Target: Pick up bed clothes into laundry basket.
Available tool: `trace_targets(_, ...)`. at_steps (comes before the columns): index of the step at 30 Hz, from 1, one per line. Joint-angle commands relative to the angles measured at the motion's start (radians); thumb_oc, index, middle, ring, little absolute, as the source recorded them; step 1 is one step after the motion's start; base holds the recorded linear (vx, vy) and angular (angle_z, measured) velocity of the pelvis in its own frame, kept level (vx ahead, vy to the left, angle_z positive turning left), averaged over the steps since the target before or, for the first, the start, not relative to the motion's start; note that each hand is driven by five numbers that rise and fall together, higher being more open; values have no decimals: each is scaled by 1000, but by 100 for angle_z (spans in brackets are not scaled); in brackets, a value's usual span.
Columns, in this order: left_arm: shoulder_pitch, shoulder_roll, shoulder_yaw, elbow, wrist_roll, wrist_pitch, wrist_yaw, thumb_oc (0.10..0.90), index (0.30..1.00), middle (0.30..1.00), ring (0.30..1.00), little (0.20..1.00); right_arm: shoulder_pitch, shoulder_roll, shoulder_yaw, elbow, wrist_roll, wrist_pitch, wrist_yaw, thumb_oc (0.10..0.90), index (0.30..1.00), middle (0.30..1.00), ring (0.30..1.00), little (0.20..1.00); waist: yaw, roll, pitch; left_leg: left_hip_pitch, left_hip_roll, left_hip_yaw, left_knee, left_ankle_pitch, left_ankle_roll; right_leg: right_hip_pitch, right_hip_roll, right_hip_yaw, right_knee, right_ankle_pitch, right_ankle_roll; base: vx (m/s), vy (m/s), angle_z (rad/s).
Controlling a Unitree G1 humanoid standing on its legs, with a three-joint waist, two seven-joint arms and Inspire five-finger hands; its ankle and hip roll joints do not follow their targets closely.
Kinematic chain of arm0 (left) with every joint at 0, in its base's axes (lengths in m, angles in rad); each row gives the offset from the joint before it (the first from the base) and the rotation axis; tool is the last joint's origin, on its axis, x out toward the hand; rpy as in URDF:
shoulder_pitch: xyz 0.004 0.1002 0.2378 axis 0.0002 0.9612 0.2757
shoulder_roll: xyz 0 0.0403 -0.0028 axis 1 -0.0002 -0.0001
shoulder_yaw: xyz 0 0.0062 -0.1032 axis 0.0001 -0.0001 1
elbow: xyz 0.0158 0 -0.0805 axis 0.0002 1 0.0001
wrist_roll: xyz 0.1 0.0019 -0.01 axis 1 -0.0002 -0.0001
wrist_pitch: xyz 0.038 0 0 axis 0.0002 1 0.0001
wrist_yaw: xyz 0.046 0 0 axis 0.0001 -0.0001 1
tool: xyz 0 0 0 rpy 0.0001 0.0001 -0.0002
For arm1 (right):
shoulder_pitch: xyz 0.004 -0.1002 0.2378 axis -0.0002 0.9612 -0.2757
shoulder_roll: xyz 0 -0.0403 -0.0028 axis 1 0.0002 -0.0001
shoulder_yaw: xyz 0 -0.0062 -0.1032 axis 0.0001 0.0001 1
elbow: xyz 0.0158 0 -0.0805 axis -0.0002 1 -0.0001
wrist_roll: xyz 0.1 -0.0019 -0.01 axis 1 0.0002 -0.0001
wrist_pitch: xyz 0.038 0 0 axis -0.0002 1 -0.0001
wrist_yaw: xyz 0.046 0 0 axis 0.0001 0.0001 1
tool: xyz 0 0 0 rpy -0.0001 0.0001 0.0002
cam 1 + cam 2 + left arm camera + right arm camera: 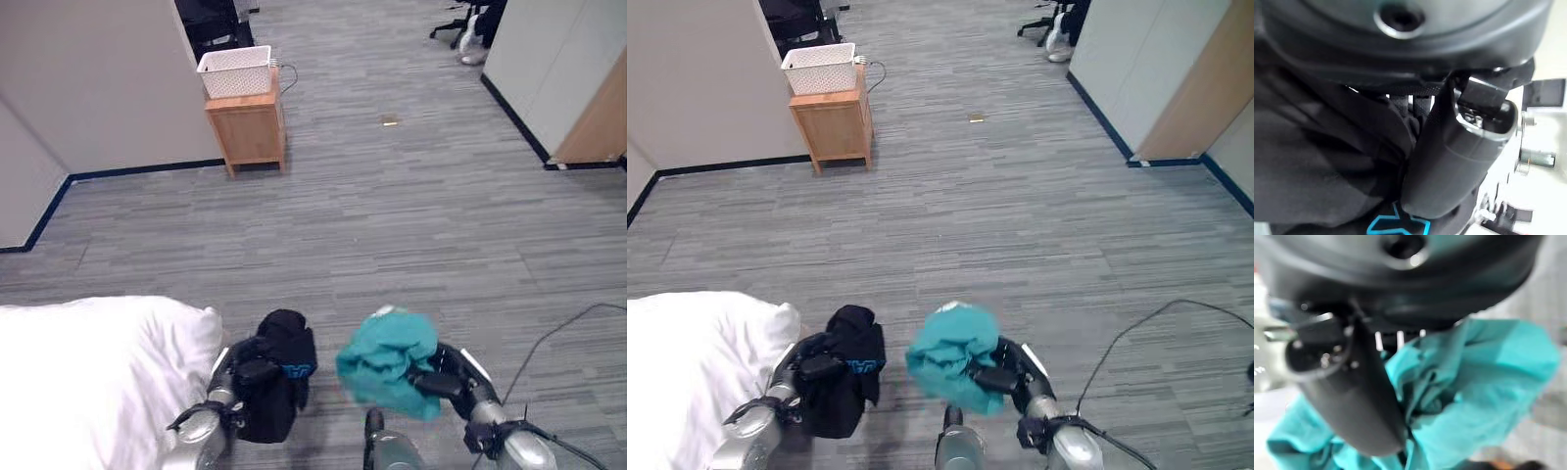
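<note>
Carrying step: left hand [257, 372] fingers clamp a black garment [284, 343], right hand [446, 377] fingers grip teal cloth [387, 357], both at the frame's bottom. Next, probably walk to the white basket [236, 71], upper left.

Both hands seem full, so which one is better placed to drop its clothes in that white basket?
Probably the left hand, holding the black garment: the basket stands far ahead, to the robot's left. The right hand grips the teal cloth.

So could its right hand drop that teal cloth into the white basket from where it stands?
Probably not yet. The right hand grips the teal cloth close by, while the white basket sits on a wooden cabinet far across open floor.
</note>
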Motion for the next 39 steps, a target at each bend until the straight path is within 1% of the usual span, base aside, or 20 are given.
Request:
trace_targets(1, -131, 65, 52, -138, -47, -117, -2, 400, 300, 300, 300, 300, -45, -68, -40, -113, 74, -117, -57, 400, 300, 300, 300, 300, 7, -87, 17, 29, -33, 127, -143, -127, -41, 165, -18, 5, -188, 50, 94, 266, -268, -29)
trace_targets(6, -142, 59, 40, -107, -46, -123, 3, 400, 300, 300, 300, 300, -50, -76, -55, -93, 80, -131, -62, 400, 300, 300, 300, 300, 42, -80, 21, -77, -18, 160, -373, -73, -41, 231, -5, 24, -199, 17, 107, 321, -109, -20)
trace_targets(7, -147, 51, 37, -84, -51, -126, 9, 400, 300, 300, 300, 300, -56, -77, -41, -85, 75, -132, -64, 400, 300, 300, 300, 300, 49, -68, 25, -88, -55, 161, -589, -46, -26, 258, -7, 29, -197, 2, 119, 284, 75, -40)
trace_targets(9, -147, 42, 42, -71, -45, -130, 15, 400, 300, 300, 300, 300, -68, -80, -25, -78, 70, -137, -63, 400, 300, 300, 300, 300, 60, -48, 26, -90, -78, 180, -784, 42, -38, 291, 2, 30, -195, -18, 129, 404, 38, -44)
trace_targets(12, -140, 42, 51, -69, -31, -132, 16, 400, 300, 300, 300, 300, -75, -77, -14, -63, 68, -133, -62, 400, 300, 300, 300, 300, 59, -36, 16, -92, -68, 284, -844, 65, -34, 321, 15, 13, -186, -41, 133, 337, -49, -53)
trace_targets(13, -122, 52, 69, -83, -29, -135, 14, 400, 300, 300, 300, 300, -90, -78, 3, -54, 60, -120, -56, 400, 300, 300, 300, 300, 71, -32, -6, -60, -80, 352, -849, 55, -16, 358, 21, 18, -167, -86, 136, 588, -53, -46)
trace_targets(15, -114, 62, 75, -94, -11, -142, 18, 400, 300, 300, 300, 300, -109, -78, 23, -49, 49, -116, -55, 400, 300, 300, 300, 300, 91, -26, -32, -51, -117, 363, -840, 23, 17, 381, -8, 23, -134, -103, 149, 606, 32, -49)
trace_targets(18, -108, 83, 87, -110, 0, -144, 22, 400, 300, 300, 300, 300, -109, -61, 17, -39, 45, -115, -61, 400, 300, 300, 300, 300, 120, -56, -61, -48, -182, 358, -803, -56, 73, 372, -86, 20, 1, -29, 193, 479, 73, -14)
trace_targets(19, -104, 68, 111, -108, -66, -145, 31, 400, 300, 300, 300, 300, -109, -48, 10, -55, 53, -118, -65, 400, 300, 300, 300, 300, 129, -76, -65, -30, -256, 360, -782, -132, 140, 322, -164, 28, 209, 169, 247, 464, 206, 38)
trace_targets(20, -107, 65, 117, -111, -89, -147, 38, 400, 300, 300, 300, 300, -108, -40, 13, -61, 52, -117, -65, 400, 300, 300, 300, 300, 128, -78, -64, -7, -296, 355, -783, -169, 174, 278, -199, 44, 312, 246, 263, 456, 205, 58)
trace_targets(23, -129, 69, 138, -115, -113, -156, 68, 400, 300, 300, 300, 300, -125, -42, 13, -76, 34, -119, -72, 400, 300, 300, 300, 300, 110, -71, -45, 30, -345, 315, -788, -212, 220, 166, -207, 109, 491, 286, 270, 348, 91, 82)
trace_targets(24, -154, 86, 151, -120, -97, -167, 90, 400, 300, 300, 300, 300, -164, -46, 15, -81, 34, -127, -86, 400, 300, 300, 300, 300, 89, -52, -24, 65, -359, 273, -788, -247, 236, 71, -197, 138, 559, 235, 256, 452, -39, 70)
trace_targets(27, -178, 94, 159, -134, -81, -173, 102, 400, 300, 300, 300, 300, -206, -59, 22, -87, 43, -128, -84, 400, 300, 300, 300, 300, 68, -36, -6, 105, -373, 237, -800, -266, 232, -29, -216, 139, 536, 168, 234, 321, -83, 103)
trace_targets(29, -185, 84, 166, -155, -98, -192, 112, 400, 300, 300, 300, 300, -221, -72, 10, -122, 56, -137, -82, 400, 300, 300, 300, 300, 41, -19, 15, 155, -391, 153, -807, -293, 200, -120, -230, 168, 327, 121, 210, 468, -226, 75)
trace_targets(30, -186, 83, 167, -155, -99, -193, 113, 400, 300, 300, 300, 300, -222, -73, 11, -122, 56, -137, -82, 400, 300, 300, 300, 300, 39, -15, 15, 154, -388, 151, -805, -295, 199, -116, -228, 164, 322, 122, 210, 291, -216, 95)
trace_targets(33, -187, 78, 167, -163, -103, -210, 99, 400, 300, 300, 300, 300, -199, -81, 4, -135, 58, -134, -70, 400, 300, 300, 300, 300, 1, -30, 13, 196, -402, 92, -799, -335, 147, -135, -204, 249, -93, 168, 229, 416, -318, 111)
trace_targets(35, -177, 79, 165, -173, -79, -204, 73, 400, 300, 300, 300, 300, -144, -87, -30, -149, 42, -124, -47, 400, 300, 300, 300, 300, -18, -44, 1, 233, -392, 52, -786, -374, 104, -146, -258, 248, -254, 239, 272, 657, -437, 136)
trace_targets(37, -153, 63, 174, -183, -76, -194, 63, 400, 300, 300, 300, 300, -117, -100, -55, -150, 33, -108, -19, 400, 300, 300, 300, 300, -23, -51, -2, 259, -376, 33, -722, -396, 84, -142, -287, 160, -201, 257, 277, 630, -546, 111)
trace_targets(38, -120, 51, 184, -201, -82, -182, 49, 400, 300, 300, 300, 300, -107, -107, -66, -141, 29, -99, -18, 400, 300, 300, 300, 300, -21, -51, -6, 250, -328, 4, -576, -369, 48, -127, -267, 160, -118, 239, 257, 444, -496, 94)
trace_targets(39, -120, 52, 184, -201, -82, -181, 49, 400, 300, 300, 300, 300, -107, -107, -65, -140, 29, -99, -18, 400, 300, 300, 300, 300, -23, -53, -8, 246, -329, 3, -574, -367, 48, -128, -269, 159, -120, 241, 256, 590, -731, 89)
